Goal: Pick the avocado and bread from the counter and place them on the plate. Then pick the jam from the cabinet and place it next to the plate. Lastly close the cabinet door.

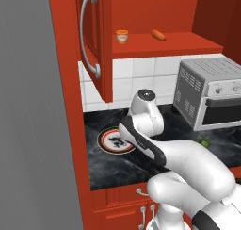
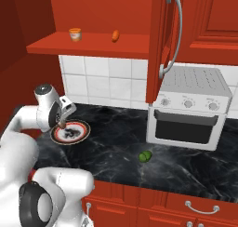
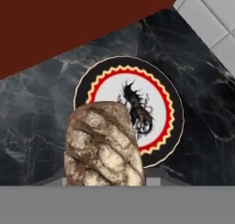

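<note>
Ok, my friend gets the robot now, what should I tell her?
Tool: shut on the bread, held above the plate.
Plate: on the counter, nothing on it yet.
Avocado: on the counter in front of the oven.
Jam: on the shelf of the cabinet; cabinet door open.
Left: set bread down, plate the avocado, jam beside plate, close door.

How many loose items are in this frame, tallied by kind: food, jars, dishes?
Food: 3 – bread held in the gripper, avocado on the counter, orange carrot-like item on the cabinet shelf
Jars: 1 – jam on the same shelf
Dishes: 1 – plate, nothing resting on it
Total: 5
</note>
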